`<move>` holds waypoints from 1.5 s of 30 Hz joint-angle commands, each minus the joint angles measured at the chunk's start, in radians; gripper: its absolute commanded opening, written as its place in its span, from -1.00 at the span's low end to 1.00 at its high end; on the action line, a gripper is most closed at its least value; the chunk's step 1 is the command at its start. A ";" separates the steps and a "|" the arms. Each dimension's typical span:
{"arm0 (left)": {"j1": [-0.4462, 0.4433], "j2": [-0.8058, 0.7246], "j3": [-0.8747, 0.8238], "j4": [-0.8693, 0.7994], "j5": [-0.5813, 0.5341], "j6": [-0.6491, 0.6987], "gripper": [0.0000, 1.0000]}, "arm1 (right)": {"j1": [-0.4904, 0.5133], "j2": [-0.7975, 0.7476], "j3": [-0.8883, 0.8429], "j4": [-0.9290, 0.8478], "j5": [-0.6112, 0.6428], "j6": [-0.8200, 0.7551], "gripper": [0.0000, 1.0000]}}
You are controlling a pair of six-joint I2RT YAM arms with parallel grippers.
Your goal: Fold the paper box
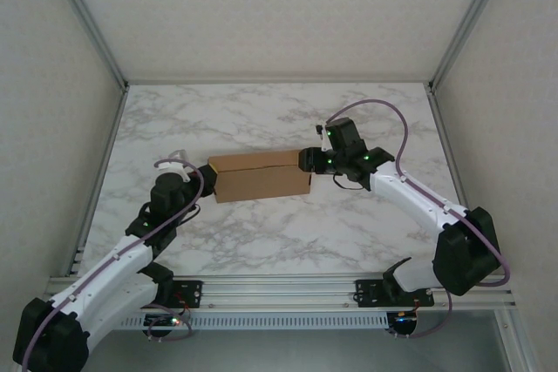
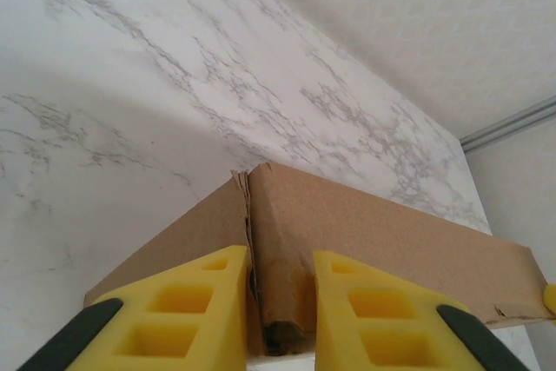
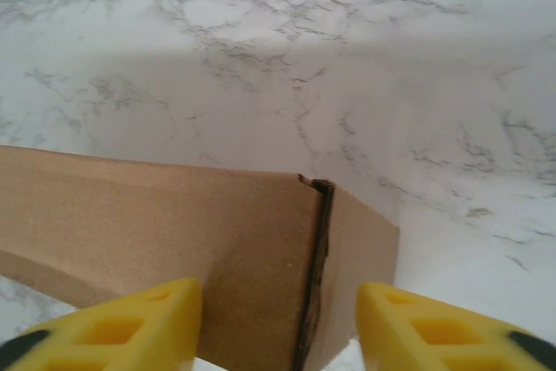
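Well, over on the left, the left gripper (image 2: 280, 280) has its yellow fingers (image 2: 195, 310) drawn narrow on the near end of the paper box (image 1: 261, 178), with an upright strip of cardboard filling the gap between them, so it looks to me like a pinch on that end panel. The edge there is a bit frayed, with a dark seam showing just beside it.

The box itself is held up above the middle of the marble table (image 1: 261, 250), lengthwise between the two arms. It is already a long closed brown shape rather than a flat sheet, though from above a crease line runs along its top.

On the right, the right gripper (image 3: 278, 301) stands wide and straddles the far corner. One finger overlaps the cardboard, while the other has bare table beside it, so it holds nothing. I'd judge the main folds done (the walls are up). What seems left is seating both ends and pressing the top shut.
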 commanded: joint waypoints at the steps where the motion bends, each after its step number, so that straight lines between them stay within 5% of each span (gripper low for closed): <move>1: -0.012 0.026 -0.045 -0.131 -0.052 -0.009 -0.55 | -0.013 0.073 -0.093 -0.112 -0.030 0.017 -0.20; 6: -0.013 0.026 -0.045 -0.133 -0.065 -0.021 -0.66 | -0.012 0.079 -0.129 -0.106 -0.064 0.035 -0.37; 15: -0.013 0.019 -0.032 -0.149 -0.052 -0.043 -0.55 | -0.012 0.003 -0.101 -0.147 -0.040 0.025 -0.33; 23: -0.019 0.023 -0.107 -0.072 0.024 -0.139 -0.67 | 0.001 0.024 -0.198 -0.073 -0.036 0.042 -0.39; 31: -0.072 -0.040 -0.068 -0.179 0.028 -0.135 -0.83 | 0.120 -0.194 -0.273 -0.057 0.139 0.004 -0.49; 45: -0.228 -0.214 -0.067 -0.419 0.045 -0.227 -0.71 | 0.319 -0.415 -0.389 -0.148 0.305 0.123 -0.52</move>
